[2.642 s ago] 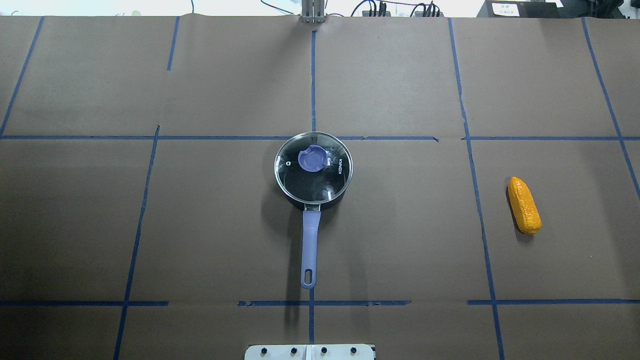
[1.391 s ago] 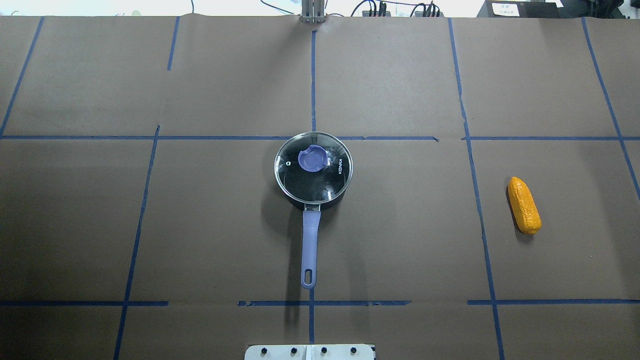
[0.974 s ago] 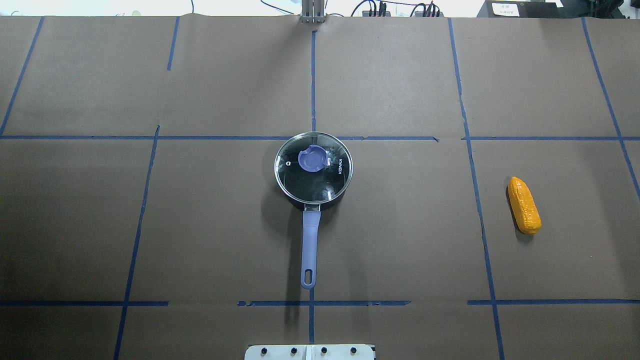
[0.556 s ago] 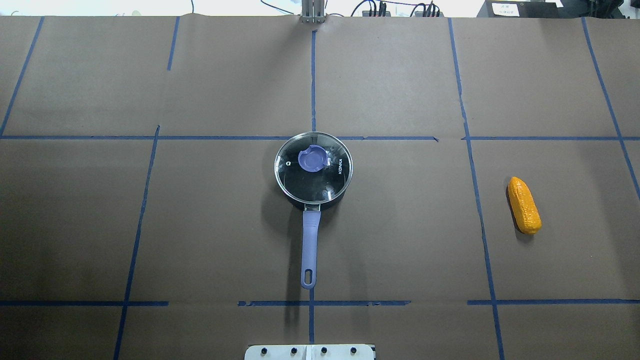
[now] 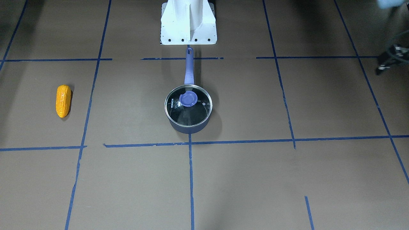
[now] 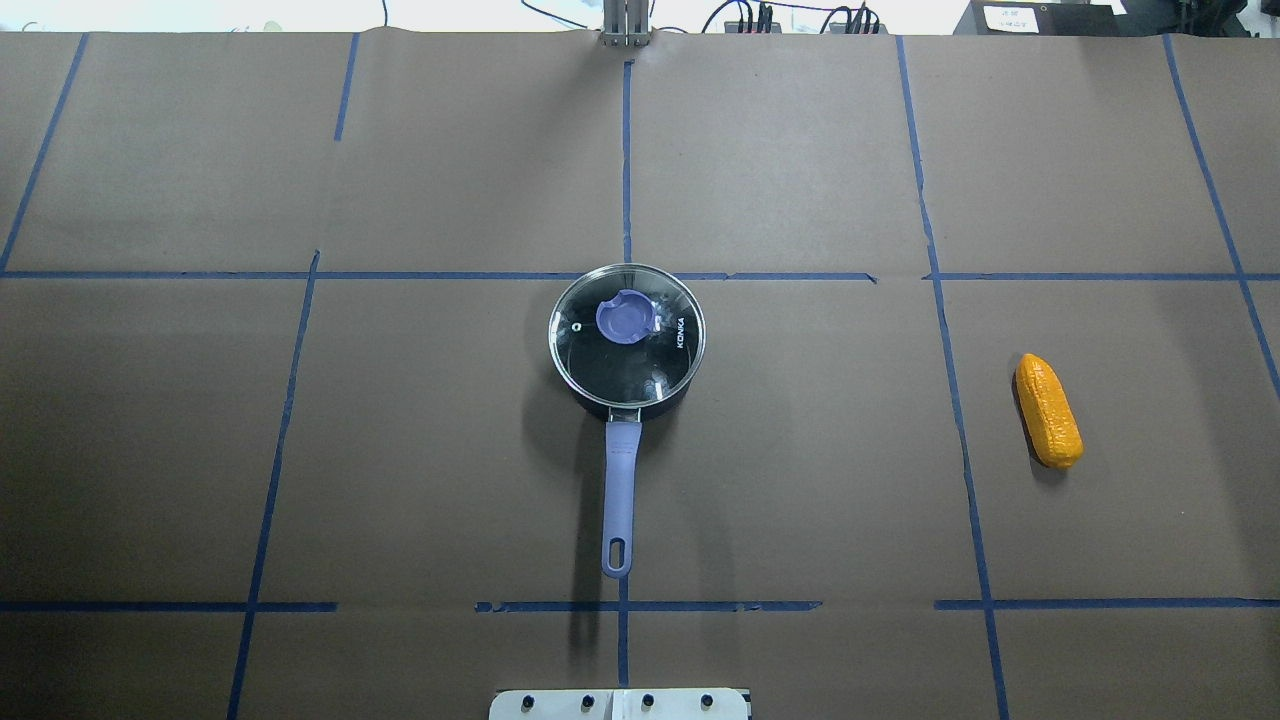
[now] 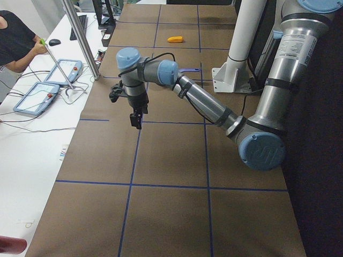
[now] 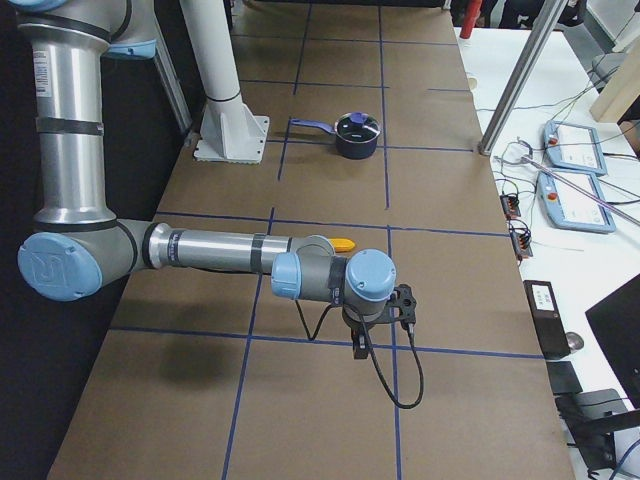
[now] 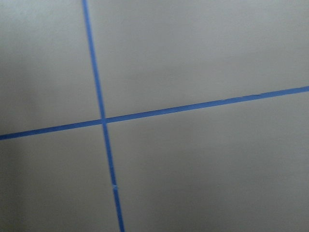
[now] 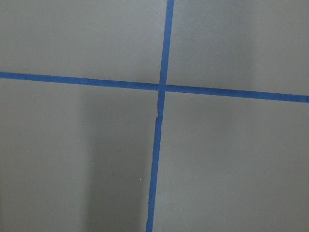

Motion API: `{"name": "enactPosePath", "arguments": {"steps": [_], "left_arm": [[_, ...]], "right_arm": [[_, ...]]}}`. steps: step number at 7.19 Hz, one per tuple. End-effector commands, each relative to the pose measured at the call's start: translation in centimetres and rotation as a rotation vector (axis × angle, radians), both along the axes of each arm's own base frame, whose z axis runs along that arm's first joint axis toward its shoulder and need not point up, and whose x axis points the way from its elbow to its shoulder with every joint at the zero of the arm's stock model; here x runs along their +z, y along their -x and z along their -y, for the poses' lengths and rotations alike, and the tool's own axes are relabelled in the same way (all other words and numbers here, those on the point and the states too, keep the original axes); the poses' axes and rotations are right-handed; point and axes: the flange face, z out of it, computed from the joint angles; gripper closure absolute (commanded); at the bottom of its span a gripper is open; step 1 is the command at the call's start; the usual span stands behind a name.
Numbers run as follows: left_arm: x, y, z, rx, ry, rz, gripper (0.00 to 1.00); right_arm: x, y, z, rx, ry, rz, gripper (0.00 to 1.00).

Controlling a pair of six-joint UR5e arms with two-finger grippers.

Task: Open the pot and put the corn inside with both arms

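Nearest, just beyond the white base stand (image 6: 620,704): the end of the long handle (image 6: 620,490), pointing back toward the robot. Next, at table centre: the pot (image 5: 188,128), shut under its glass lid (image 6: 640,365), with nothing on or near the blue knob (image 6: 626,318). Off to the right and well apart from the pot: the corn (image 6: 1048,411), lying flat on the brown paper, held by nothing. Out toward the table's two ends, well apart from pot and corn: the left gripper (image 7: 137,119) and the right gripper (image 8: 358,345), each hanging over bare taped paper. Fingers apart or together: cannot tell from these side views.

Judged as the very start, no step done. Left to do: reach the knob, lift the lid clear, pick up the corn, set it inside the pot.
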Motion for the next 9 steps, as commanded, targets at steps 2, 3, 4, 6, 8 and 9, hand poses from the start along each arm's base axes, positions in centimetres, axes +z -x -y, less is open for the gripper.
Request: {"name": "enactPosePath", "arguments": {"steps": [2, 3, 4, 6, 8, 9], "left_arm": [[-11.1, -19.3, -4.8, -0.006, 0.046, 0.007, 0.00], [-15.2, -23.7, -4.3, -0.062, 0.070, 0.001, 0.00], [-17.7, -27.0, -3.7, -0.082, 0.079, 0.004, 0.00], [-24.6, -32.9, -2.2, -0.097, 0.107, -0.031, 0.00], [-28.1, -37.3, -0.6, -0.149, 0.144, -0.081, 0.00], [-28.6, -38.9, -1.7, -0.125, 0.141, -0.092, 0.00]], "right_arm": [[-0.1, 0.0, 0.1, -0.002, -0.005, 0.000, 0.00], [-0.1, 0.0, 0.0, -0.002, -0.005, 0.000, 0.00], [-0.4, 0.0, 0.1, -0.002, -0.011, -0.002, 0.00], [-0.2, 0.0, 0.1, -0.003, -0.009, -0.006, 0.00], [-0.1, 0.0, 0.0, -0.004, -0.009, -0.008, 0.00], [-0.2, 0.0, 0.1, -0.006, -0.010, -0.008, 0.00]]}}
